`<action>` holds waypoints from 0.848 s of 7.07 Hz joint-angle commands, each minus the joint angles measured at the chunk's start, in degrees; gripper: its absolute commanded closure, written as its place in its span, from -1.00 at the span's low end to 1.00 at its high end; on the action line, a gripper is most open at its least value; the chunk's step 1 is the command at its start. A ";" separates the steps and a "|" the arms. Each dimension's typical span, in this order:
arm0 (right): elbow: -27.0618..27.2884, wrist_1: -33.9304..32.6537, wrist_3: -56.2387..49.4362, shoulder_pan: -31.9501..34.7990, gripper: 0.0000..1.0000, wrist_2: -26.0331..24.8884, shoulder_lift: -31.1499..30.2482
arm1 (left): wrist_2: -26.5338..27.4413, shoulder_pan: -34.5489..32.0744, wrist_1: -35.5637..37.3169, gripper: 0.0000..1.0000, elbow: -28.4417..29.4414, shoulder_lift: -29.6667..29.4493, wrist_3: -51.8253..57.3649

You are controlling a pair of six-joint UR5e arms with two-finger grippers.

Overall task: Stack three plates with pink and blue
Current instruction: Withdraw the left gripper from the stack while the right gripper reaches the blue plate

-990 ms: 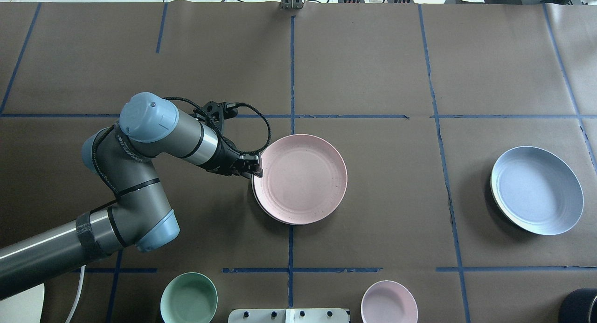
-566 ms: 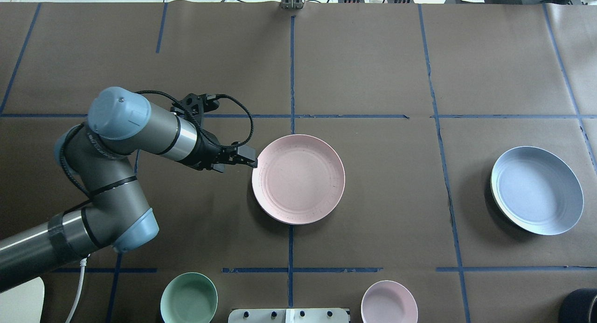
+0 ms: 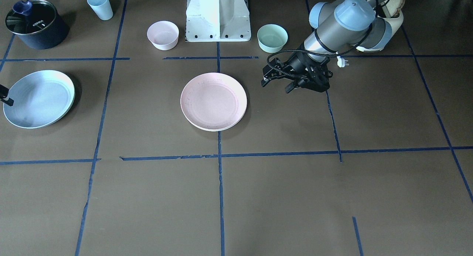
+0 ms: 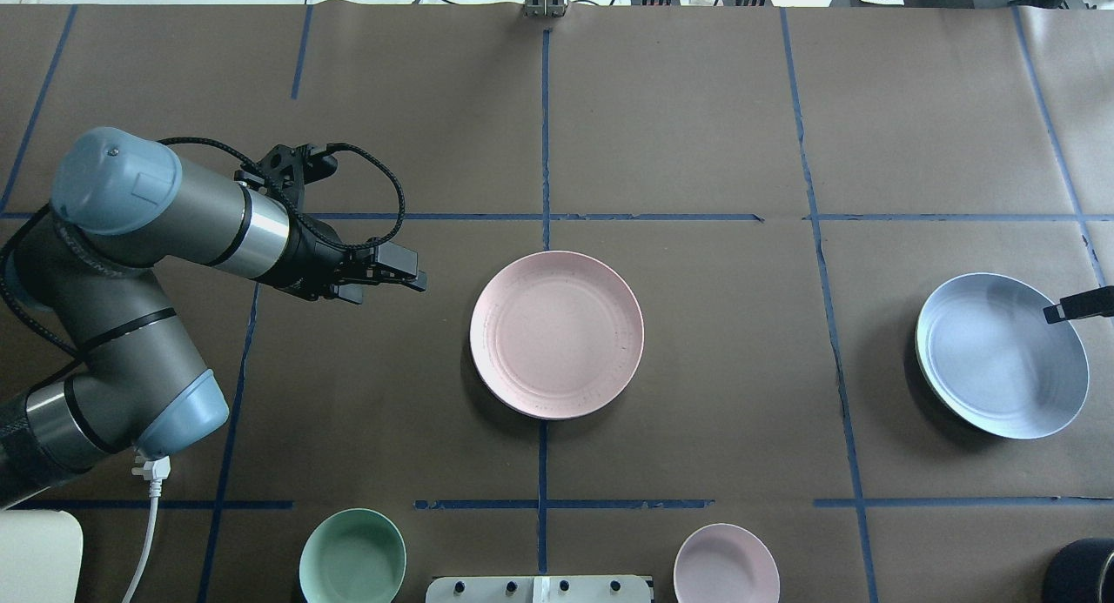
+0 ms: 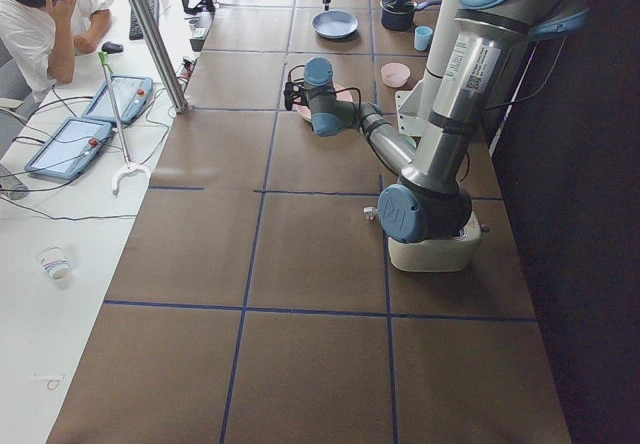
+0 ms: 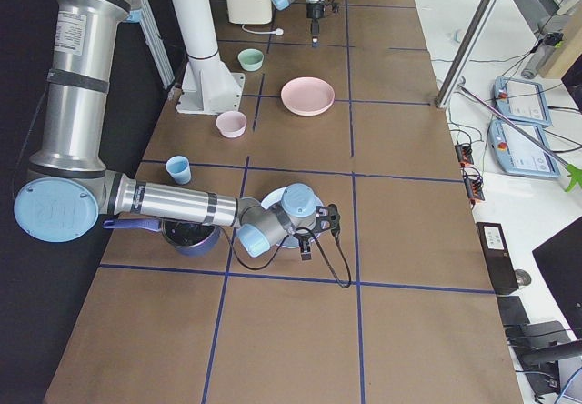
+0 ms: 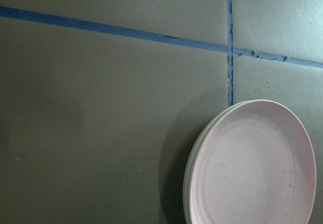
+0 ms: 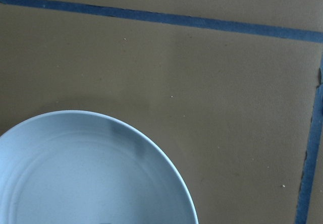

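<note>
The pale pink plate [image 4: 557, 335] lies in the middle of the table on the cream-white plate, of which only a thin rim [image 7: 187, 183] shows. My left gripper [image 4: 416, 272] is open and empty, hovering to the left of the stack, apart from it; it also shows in the front view [image 3: 276, 85]. The light blue plate [image 4: 1001, 355] lies alone at the far right. My right gripper [image 4: 1077, 305] reaches in over that plate's right rim. It is open. The right wrist view shows the blue plate [image 8: 75, 173] close below.
A mint bowl [image 4: 352, 555] and a small pink bowl [image 4: 727, 564] stand by the robot base [image 3: 218, 16]. A black pot [image 3: 35, 25] and a light blue cup [image 3: 100, 5] stand near the robot's right. Blue tape lines cross the brown table cover.
My left gripper has let go of the pink plate's left rim and drawn back to the left. The pink plate has settled on the cream-white one. My right gripper has come into view over the blue plate.
</note>
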 commanded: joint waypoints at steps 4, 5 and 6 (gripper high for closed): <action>-4.05 8.36 5.98 -2.46 1.00 1.39 -0.76 | -0.06 -0.40 1.83 -1.00 -2.09 0.44 -0.17; -3.79 8.45 5.89 -2.46 1.00 2.01 -0.76 | -0.06 -0.49 1.92 -1.00 -2.09 0.52 -0.17; -2.74 9.84 6.15 -2.46 1.00 3.67 -0.59 | 0.03 -0.49 1.83 -1.00 -2.70 1.13 -0.17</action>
